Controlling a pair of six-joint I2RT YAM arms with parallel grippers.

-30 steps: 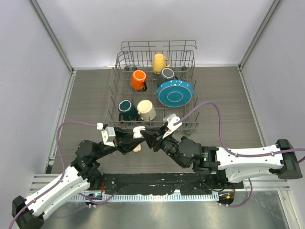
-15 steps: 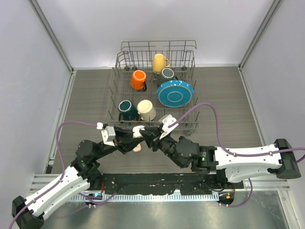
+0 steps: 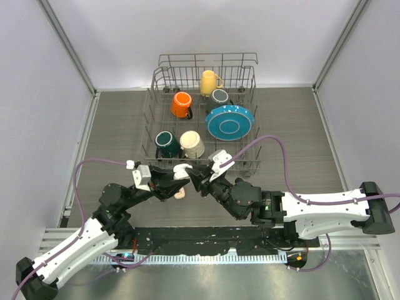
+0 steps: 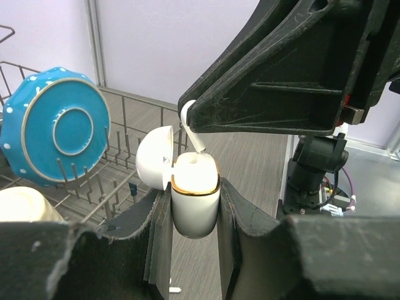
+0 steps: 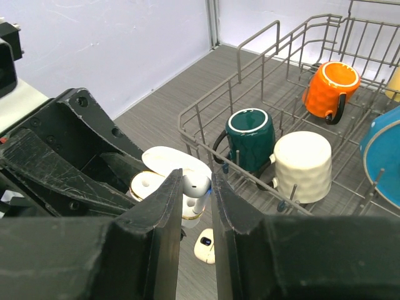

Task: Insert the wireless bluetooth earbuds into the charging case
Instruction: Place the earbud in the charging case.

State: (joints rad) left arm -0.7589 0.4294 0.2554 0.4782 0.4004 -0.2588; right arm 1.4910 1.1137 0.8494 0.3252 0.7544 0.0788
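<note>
Two grippers: the left gripper [image 4: 194, 215] and right gripper [image 5: 197, 181] stood tip to tip above the table [image 3: 300, 125], just in front of the dish rack [image 3: 150, 134].
Left jaws: narrow, clamped on the body of the charging case [image 4: 195, 200], which stood upright with its lid [image 4: 154, 156] swung open toward the rack.
Right jaws: almost together, pinching one earbud [image 5: 195, 185] by its head.
Earbud position: stem pointing down, at the open mouth of the case; contact with the socket could not be told.
Table beneath: a small white item [image 5: 204, 245] lay under the grippers, possibly a second case.
Rack contents: blue plate [image 4: 59, 128] on edge, orange mug [image 5: 330, 87], teal mug [image 5: 250, 134], cream mug [image 5: 303, 164], yellow mug [image 3: 209, 81].
</note>
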